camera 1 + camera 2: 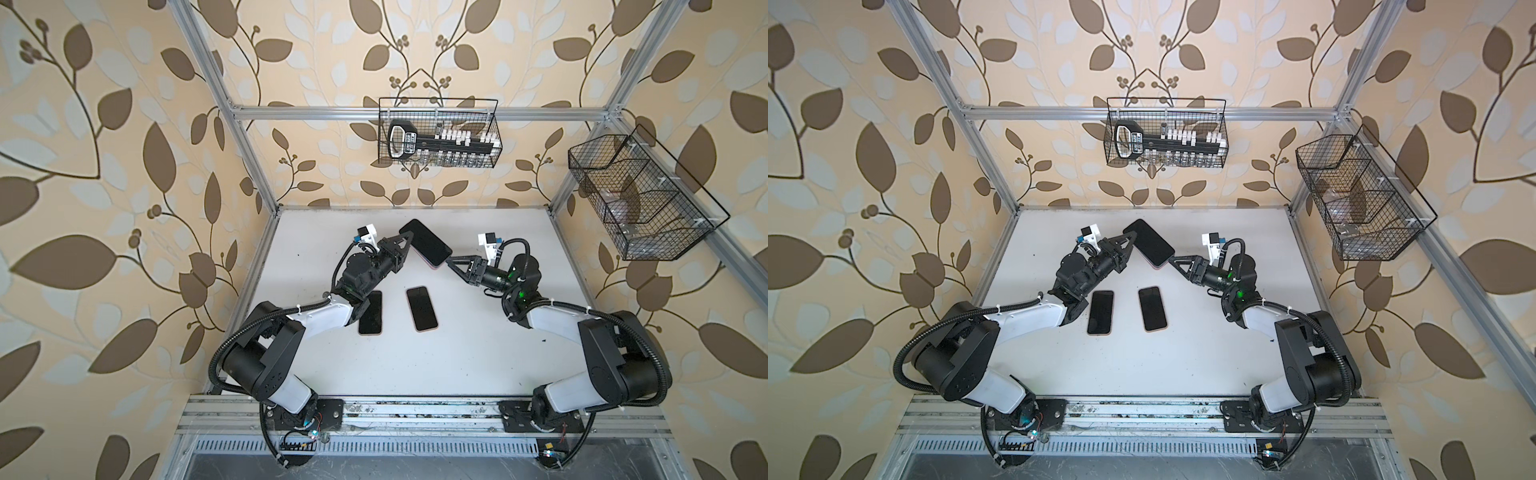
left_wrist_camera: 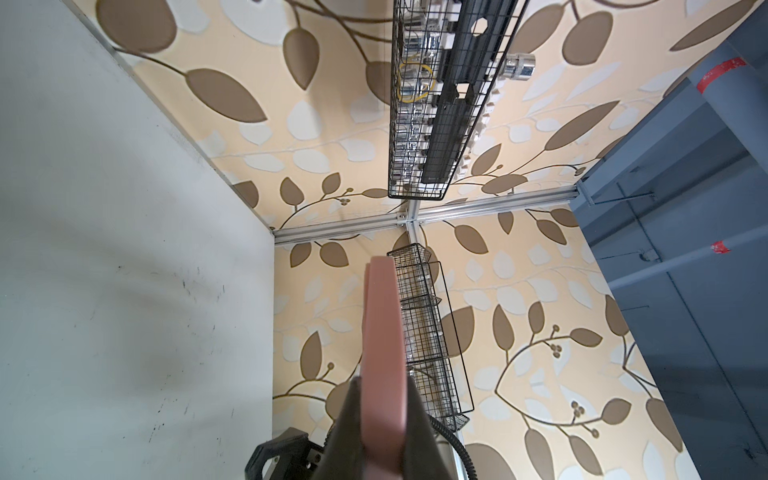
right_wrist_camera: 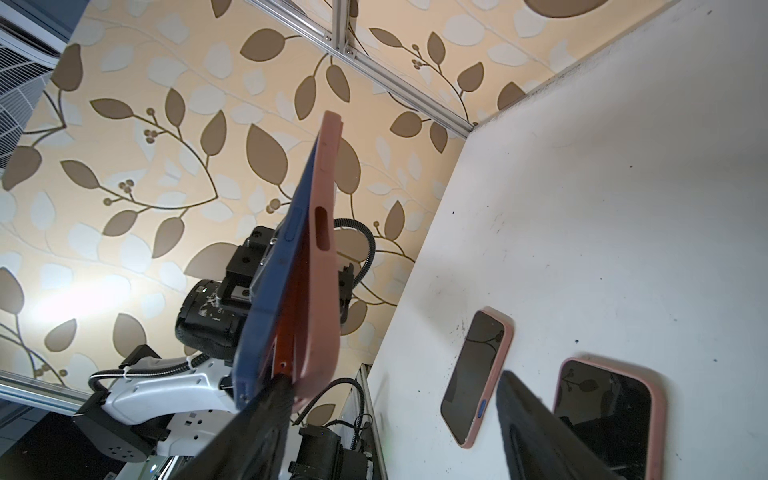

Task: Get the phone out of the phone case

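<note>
bright, even light — soft shadows on the table [image 1: 457, 365], edges bowed, close foreground blurred.

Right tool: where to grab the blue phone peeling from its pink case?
Pinch the blue phone at its freed corner, across its faces, from the right tool side: it gapes off the pink case there; the left tool clamps the other end.

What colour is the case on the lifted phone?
The case is salmon pink, seen best in the right wrist view.
</note>
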Action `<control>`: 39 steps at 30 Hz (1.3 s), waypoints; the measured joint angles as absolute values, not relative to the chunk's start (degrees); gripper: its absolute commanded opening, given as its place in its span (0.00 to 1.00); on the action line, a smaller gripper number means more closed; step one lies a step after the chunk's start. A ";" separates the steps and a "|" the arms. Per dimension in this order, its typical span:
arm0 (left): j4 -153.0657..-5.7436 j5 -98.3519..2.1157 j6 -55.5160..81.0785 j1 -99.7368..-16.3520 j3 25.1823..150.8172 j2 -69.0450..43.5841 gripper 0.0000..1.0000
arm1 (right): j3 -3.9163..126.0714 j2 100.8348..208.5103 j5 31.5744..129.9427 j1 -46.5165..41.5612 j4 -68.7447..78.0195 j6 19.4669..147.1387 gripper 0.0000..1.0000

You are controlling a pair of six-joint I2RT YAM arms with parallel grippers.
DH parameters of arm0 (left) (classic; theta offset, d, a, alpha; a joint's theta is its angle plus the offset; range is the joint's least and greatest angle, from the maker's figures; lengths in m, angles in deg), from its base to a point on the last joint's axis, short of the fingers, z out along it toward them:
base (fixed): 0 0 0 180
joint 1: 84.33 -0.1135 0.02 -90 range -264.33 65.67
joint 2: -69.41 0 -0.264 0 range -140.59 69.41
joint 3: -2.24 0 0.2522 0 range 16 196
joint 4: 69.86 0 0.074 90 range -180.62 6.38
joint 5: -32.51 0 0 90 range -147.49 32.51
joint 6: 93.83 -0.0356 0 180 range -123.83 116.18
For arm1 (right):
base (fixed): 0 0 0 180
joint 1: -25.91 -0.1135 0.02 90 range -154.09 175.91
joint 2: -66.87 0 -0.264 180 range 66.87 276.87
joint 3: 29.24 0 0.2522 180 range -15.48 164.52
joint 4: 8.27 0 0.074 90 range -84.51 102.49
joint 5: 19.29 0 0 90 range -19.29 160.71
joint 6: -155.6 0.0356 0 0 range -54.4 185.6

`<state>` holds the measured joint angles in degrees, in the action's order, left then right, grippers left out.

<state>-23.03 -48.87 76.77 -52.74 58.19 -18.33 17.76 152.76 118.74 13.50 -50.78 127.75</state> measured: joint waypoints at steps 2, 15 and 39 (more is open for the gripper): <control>-22.96 -48.89 76.79 -52.76 58.37 -18.53 0.00 | 17.76 153.17 118.74 13.35 -52.36 129.22 0.75; -22.09 -47.10 76.93 -51.87 59.57 -19.80 0.00 | 17.74 157.11 118.71 12.52 -61.36 137.68 0.68; -22.98 -46.03 75.37 -51.65 59.57 -21.46 0.07 | 17.74 156.23 118.50 12.76 -62.59 140.26 0.11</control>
<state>-22.98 -46.03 75.37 -51.65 59.57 -21.46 17.74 156.23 118.50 12.76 -62.59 140.26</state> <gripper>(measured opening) 0.114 0.127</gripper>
